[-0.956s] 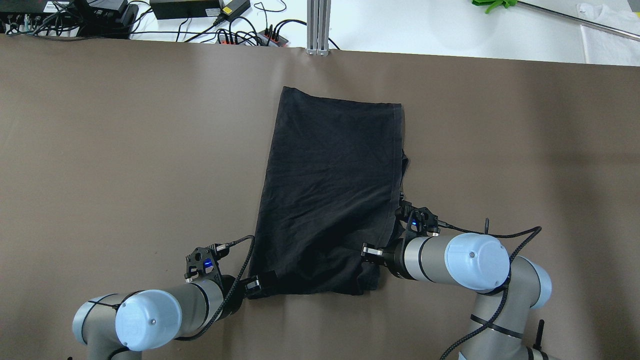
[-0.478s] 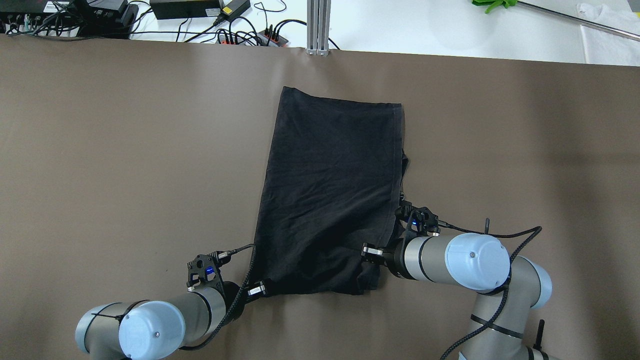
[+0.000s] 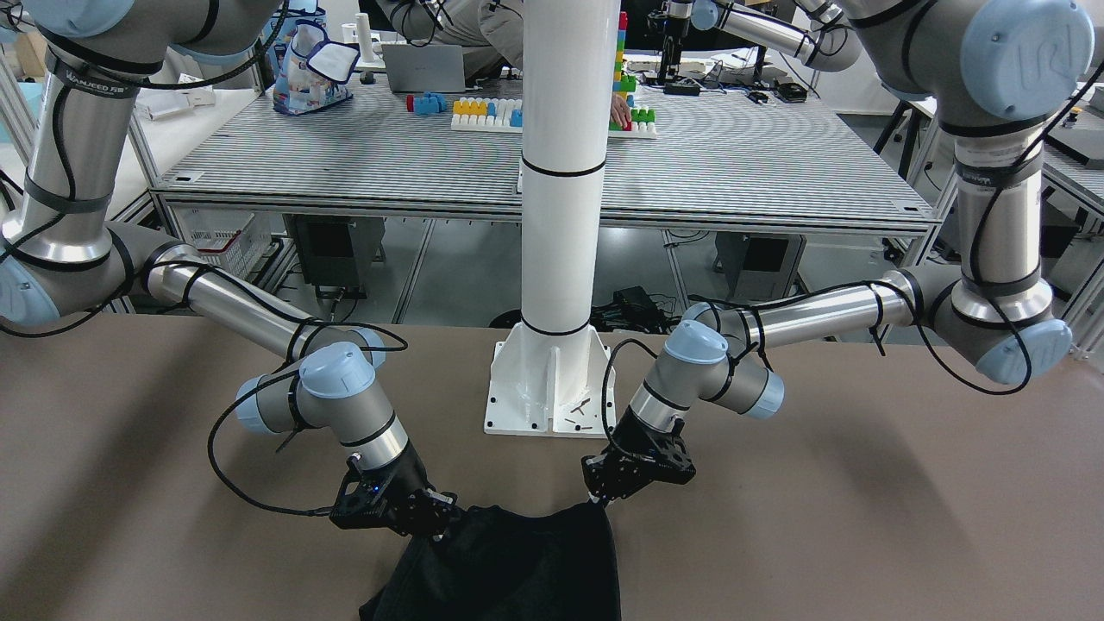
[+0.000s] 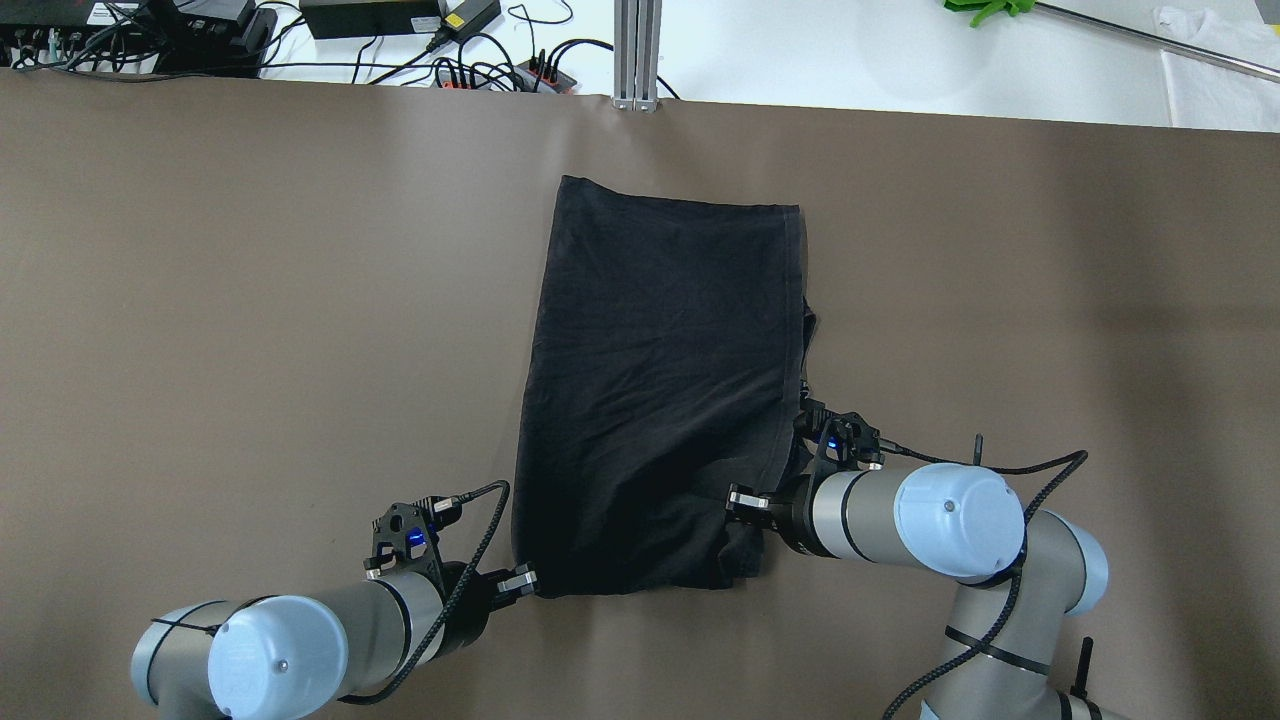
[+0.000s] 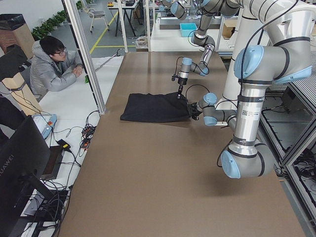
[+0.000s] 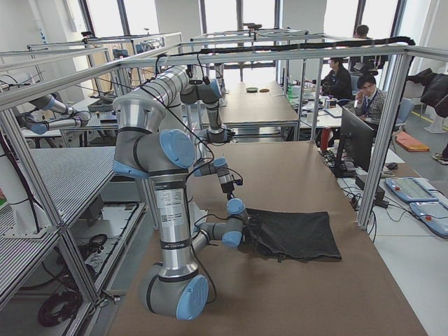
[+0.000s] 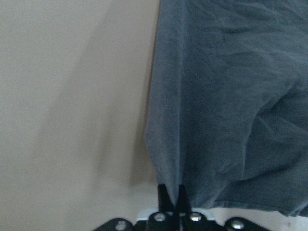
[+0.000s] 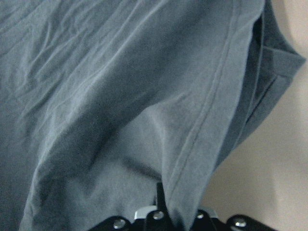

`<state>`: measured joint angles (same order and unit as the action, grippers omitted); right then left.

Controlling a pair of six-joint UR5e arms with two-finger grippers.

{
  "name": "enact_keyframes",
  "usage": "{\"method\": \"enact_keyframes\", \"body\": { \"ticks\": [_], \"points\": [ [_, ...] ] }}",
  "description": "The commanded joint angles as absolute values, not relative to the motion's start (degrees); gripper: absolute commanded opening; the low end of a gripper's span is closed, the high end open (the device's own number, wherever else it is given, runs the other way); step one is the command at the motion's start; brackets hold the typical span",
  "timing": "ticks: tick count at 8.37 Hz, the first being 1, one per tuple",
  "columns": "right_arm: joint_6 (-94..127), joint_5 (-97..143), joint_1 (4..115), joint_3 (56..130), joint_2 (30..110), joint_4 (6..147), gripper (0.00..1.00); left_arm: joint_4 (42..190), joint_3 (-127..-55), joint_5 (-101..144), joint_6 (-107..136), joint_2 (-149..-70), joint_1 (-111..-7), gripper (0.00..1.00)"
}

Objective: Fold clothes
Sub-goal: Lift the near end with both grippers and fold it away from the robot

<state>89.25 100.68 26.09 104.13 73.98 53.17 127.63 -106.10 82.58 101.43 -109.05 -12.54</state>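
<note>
The black garment (image 4: 660, 380) lies flat in the middle of the brown table (image 4: 250, 300), its near edge lifted slightly. It also shows in the front view (image 3: 509, 569), the left wrist view (image 7: 231, 96) and the right wrist view (image 8: 120, 96). My left gripper (image 4: 525, 578) is shut on the garment's near left corner, low over the table (image 7: 171, 190). My right gripper (image 4: 740, 500) is shut on the near right hemmed edge (image 8: 161, 192). In the front view the left gripper (image 3: 597, 500) is on the right, and the right gripper (image 3: 440, 526) is on the left.
The white pole's base plate (image 3: 552, 388) stands on the table just behind both grippers. An aluminium post (image 4: 637, 50), power bricks and cables (image 4: 450, 40) line the far edge. A person (image 5: 54, 69) sits beyond the far side.
My left gripper has moved slightly right and toward the robot, drawing the garment's near left corner inward. The right gripper has barely moved.
</note>
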Motion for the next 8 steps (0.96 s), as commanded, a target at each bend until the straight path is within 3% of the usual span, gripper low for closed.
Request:
{"method": "enact_keyframes", "body": {
  "ticks": [1,4,8],
  "points": [
    [87.4,101.4,26.5,108.2,77.1,53.2,0.0,127.5,-110.9,85.3,98.7,-106.0,-13.7,0.0],
    [85.8,106.2,26.7,117.9,87.0,52.3,0.0,127.5,-117.9,86.0,98.3,-102.3,-13.4,0.0],
    [93.9,109.2,26.5,119.7,85.6,51.9,0.0,127.4,-119.4,86.2,98.3,-105.7,-13.0,0.0]
  ]
}}
